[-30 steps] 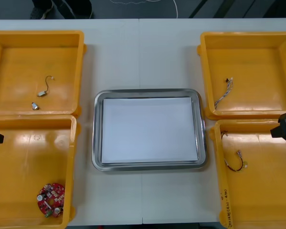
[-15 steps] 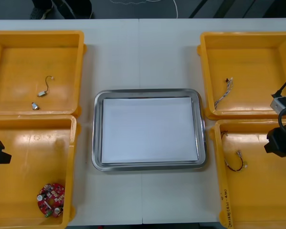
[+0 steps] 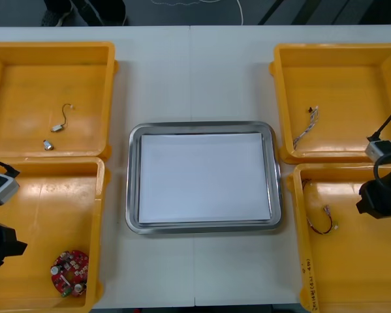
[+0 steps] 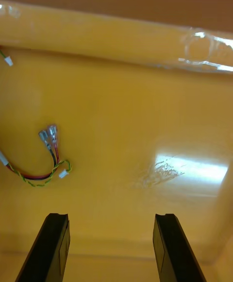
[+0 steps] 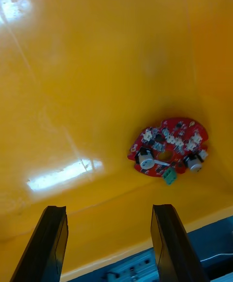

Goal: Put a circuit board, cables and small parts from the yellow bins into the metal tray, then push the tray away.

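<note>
One circuit board [image 5: 168, 149] lies beyond the spread left fingers [image 5: 166, 243].

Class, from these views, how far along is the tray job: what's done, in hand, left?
Done: nothing; the metal tray is white and bare inside. In hand: the open left gripper hangs near the circuit board, the open right gripper near the red and yellow cable. Left: every pick, including small metal parts and the blue and white cable, then the push.
</note>
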